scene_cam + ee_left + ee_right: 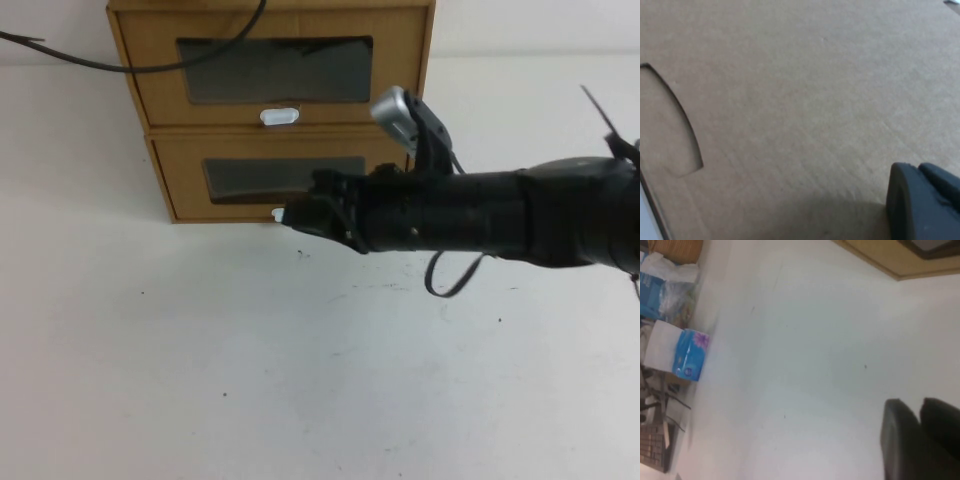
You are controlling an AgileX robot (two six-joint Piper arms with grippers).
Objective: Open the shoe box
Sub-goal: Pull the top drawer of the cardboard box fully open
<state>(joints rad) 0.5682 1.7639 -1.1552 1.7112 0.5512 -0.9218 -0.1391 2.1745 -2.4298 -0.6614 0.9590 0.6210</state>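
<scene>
Right hand point(300, 215) at the white pull tab point(277, 214) of the lower brown cardboard shoe box point(185, 175); you cannot tell its grip. Left hand point(922, 200) close over a plain cardboard panel point(790, 100), likewise indeterminate.

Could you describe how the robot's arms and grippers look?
The right arm is black and tubular, with a silver camera and looping black cable; its black right gripper is by the lower drawer. The left gripper, over cardboard, has dark rounded fingers.
</scene>
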